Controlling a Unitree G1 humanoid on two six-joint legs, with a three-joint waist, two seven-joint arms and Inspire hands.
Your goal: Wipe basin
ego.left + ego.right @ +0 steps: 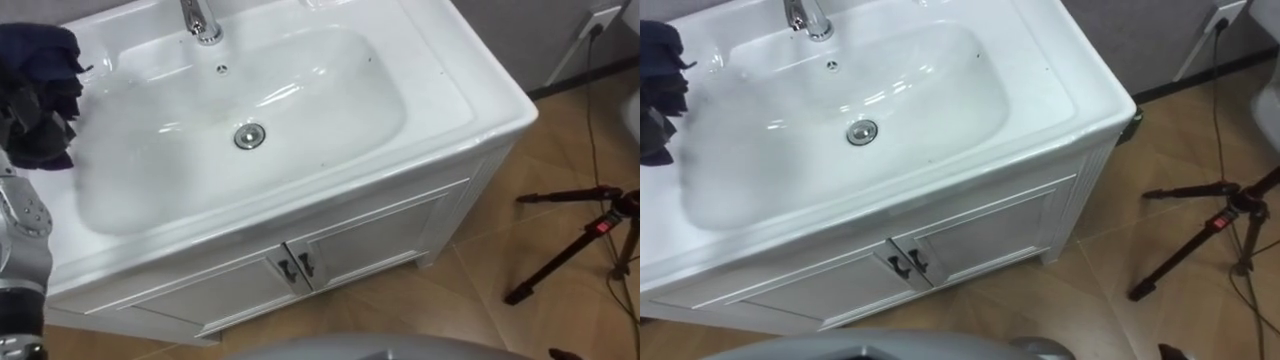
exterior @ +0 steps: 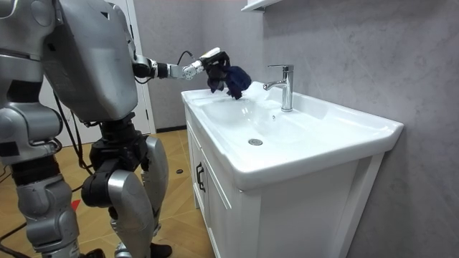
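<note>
The robot is stood before a white vanity; its left hand [image 2: 211,59] is held out over the left end of the basin [image 1: 330,70], with the fingers curled round a bunched dark blue cloth [image 1: 40,60]. The cloth is held over the basin's left ledge, left of the chrome faucet [image 1: 200,20]; in the room view its lower folds are seen hanging close above the rim, and whether the porcelain is touched cannot be told. The bowl is seen white and glossy, with the drain [image 1: 249,135] at its middle and a small overflow hole [image 1: 222,69] below the faucet; no obvious dirt can be made out on it. Below, the two cabinet doors [image 1: 380,235] are shut; a black tripod [image 1: 590,235] is stood on the wooden floor to the right, well apart from the vanity.

The step in hand is judged to be the setting down of the cloth, with the cloth already gripped and brought to one end of the bowl. For the next move, the cloth would need to be set down at the left end of the vanity, and the left hand opened; the faucet should be kept clear of the hand, and the grip on the cloth should be kept firm until then so that it is not dropped into the bowl.
</note>
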